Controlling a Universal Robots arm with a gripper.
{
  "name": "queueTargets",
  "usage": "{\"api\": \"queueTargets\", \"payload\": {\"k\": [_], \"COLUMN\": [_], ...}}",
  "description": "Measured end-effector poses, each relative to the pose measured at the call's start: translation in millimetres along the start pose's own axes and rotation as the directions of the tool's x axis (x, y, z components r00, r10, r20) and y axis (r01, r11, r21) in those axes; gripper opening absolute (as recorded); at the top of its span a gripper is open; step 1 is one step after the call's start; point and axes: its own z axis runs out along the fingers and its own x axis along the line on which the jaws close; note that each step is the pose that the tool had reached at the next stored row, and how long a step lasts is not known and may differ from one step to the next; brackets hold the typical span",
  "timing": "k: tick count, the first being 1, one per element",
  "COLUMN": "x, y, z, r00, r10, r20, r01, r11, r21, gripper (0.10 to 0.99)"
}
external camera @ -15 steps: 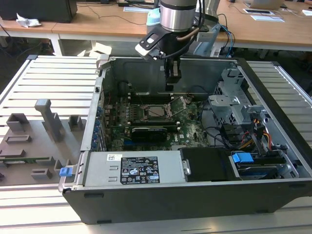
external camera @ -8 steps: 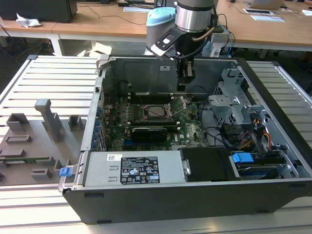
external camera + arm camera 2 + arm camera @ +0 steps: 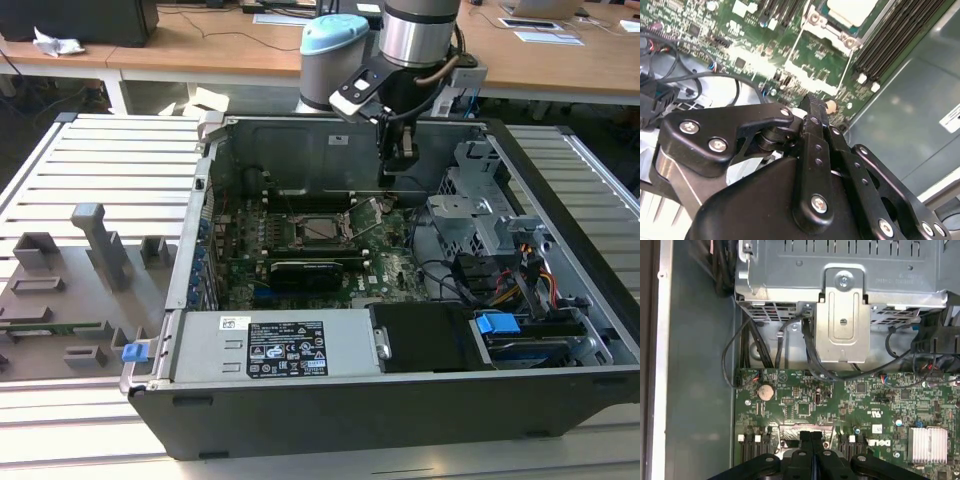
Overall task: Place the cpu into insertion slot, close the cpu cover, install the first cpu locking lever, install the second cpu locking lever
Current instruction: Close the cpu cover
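Two black fingers (image 3: 803, 441) lie pressed flat together with nothing between them, so the gripper (image 3: 810, 436) is fully closed and empty. Judging by that, it serves here as one blunt tip for pushing, not for carrying. It hangs tip-down inside the open computer case (image 3: 330, 150), low over the green motherboard (image 3: 840, 405). Just beside the tips is the bright free edge of the cpu cover (image 3: 812, 81), a silvery frame swung up and back from its hinge, with the board showing through its window. Whether the tips touch that edge I cannot tell, but being this close suits nudging the frame over. Past the hinge, the cpu (image 3: 852, 7) shows its pale top seated flat in the insertion slot (image 3: 303, 231), which explains the empty grip, and the chip lies uncovered while the frame is raised. Long dark memory slots (image 3: 890, 45) run alongside the socket. In the exterior view a thin rod (image 3: 368, 226) slants up next to the socket. It may be an unlatched locking lever, though that is unclear. Farthest off, the metal drive cage (image 3: 842, 315) stands at the board's edge.
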Motion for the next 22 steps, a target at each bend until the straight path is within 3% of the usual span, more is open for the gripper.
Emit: {"api": "queueTargets", "payload": {"k": [5, 11, 18, 22], "x": [0.3, 1.6, 3.7, 3.8], "y": [21.2, 35.6, 44.7, 45.1], "z": [0.5, 0.9, 1.2, 4.7], "r00": [1.0000, 1.0000, 1.0000, 1.0000], "r10": [0.000, 0.000, 0.000, 0.000], "r20": [0.0004, 0.0046, 0.0054, 0.0054], "r01": [0.000, 0.000, 0.000, 0.000], "r11": [1.0000, 1.0000, 1.0000, 1.0000], "r21": [0.001, 0.002, 0.002, 0.002], "gripper": [0.106, 0.106, 0.106, 0.106]}}
